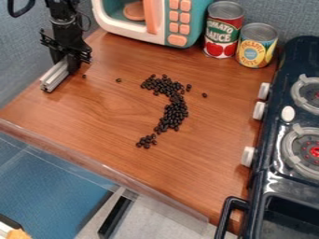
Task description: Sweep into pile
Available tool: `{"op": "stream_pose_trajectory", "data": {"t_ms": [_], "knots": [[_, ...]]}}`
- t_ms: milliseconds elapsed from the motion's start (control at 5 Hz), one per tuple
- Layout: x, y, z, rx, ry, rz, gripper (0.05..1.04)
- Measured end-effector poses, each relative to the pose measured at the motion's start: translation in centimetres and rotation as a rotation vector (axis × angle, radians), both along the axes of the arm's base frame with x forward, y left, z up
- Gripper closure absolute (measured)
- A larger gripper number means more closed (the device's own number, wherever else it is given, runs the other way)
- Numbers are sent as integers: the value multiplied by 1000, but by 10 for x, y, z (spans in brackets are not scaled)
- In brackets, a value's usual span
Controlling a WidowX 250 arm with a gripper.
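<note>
Because the dark beans (168, 107) lie in a hooked band across the middle of the worktop (93, 112), with strays off to either side, gathering them probably calls for a long edge. That would explain the grooved metal bar (55, 75) at the upper left: the pincer (73, 64) is closed on it, holding it low and slantwise, well apart from the main band, likely so its side can push. Beyond stand a toy microwave (177, 41), a red can (222, 30) and a yellow can (256, 45); right, a toy stove (274, 126).
</note>
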State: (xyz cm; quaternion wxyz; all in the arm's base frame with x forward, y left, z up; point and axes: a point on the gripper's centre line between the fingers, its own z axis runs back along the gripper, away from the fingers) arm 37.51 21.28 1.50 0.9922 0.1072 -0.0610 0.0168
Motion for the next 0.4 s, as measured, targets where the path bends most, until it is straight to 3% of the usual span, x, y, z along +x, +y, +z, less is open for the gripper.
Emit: {"op": "stream_pose_trajectory", "data": {"t_ms": [400], "knots": [[14,-51,-6,-21,0,-75,704]]}}
